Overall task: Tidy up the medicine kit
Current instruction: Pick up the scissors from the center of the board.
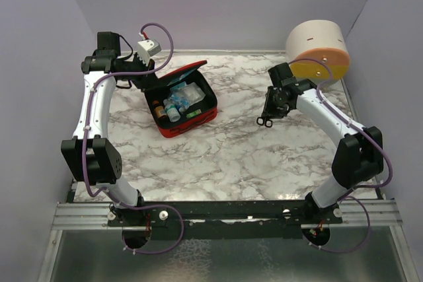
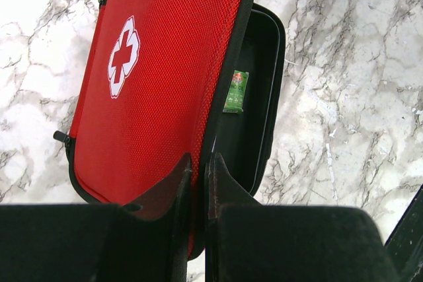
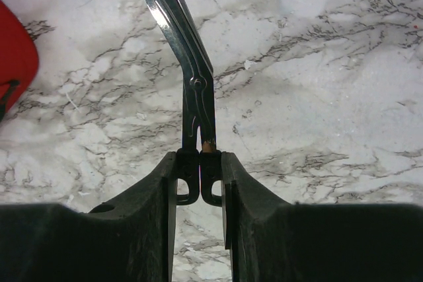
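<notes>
— Marble table (image 1: 251, 156) is carrying what on its left side?
— Left gripper (image 2: 199, 163) is pinching the edge of the lid (image 2: 165, 64), holding it tilted open. The kit (image 1: 192, 122) is sitting left of centre, bottles (image 1: 173, 105) lying inside.
— And rightward?
— Right gripper (image 3: 199, 170) is clenching scissors (image 3: 195, 97) by the handles, over the marble, well apart from the kit. A round container (image 1: 317, 47) is standing in the far right corner.

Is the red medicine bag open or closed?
Open. The left gripper holds the lid of the medicine kit up; bottles show inside.
</notes>
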### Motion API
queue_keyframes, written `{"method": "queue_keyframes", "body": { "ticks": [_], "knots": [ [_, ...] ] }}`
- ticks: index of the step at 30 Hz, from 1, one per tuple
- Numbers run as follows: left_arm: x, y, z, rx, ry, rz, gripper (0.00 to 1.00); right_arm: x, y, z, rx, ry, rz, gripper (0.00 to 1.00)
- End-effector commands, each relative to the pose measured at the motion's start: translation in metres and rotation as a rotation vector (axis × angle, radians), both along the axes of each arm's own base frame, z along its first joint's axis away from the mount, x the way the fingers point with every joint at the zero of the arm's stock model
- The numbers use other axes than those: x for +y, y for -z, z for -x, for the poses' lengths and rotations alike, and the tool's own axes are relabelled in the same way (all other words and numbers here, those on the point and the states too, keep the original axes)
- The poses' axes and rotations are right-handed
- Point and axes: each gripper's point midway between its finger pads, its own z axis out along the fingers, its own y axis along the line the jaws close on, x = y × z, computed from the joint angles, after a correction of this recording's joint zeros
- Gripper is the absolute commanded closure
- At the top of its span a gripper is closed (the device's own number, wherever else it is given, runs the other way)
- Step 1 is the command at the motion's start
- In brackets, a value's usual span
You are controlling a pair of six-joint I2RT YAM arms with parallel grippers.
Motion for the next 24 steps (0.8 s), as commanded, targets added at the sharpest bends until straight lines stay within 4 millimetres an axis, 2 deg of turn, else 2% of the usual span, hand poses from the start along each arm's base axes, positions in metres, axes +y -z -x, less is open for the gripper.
{"method": "queue_keyframes", "body": {
  "ticks": [1,12,24],
  "knots": [
    [0.007,-0.008,0.012,0.018,-0.033,-0.027,1.00,0.026,-0.038,-0.019,-0.119,-0.085,-0.091,0.99],
    [0.010,-0.002,0.004,0.066,-0.057,-0.030,1.00,0.080,-0.077,-0.054,-0.269,-0.233,-0.153,0.99],
    [0.011,-0.002,-0.002,0.065,-0.059,-0.029,1.00,0.139,-0.108,-0.047,-0.294,-0.371,-0.295,0.99]
  ]
}}
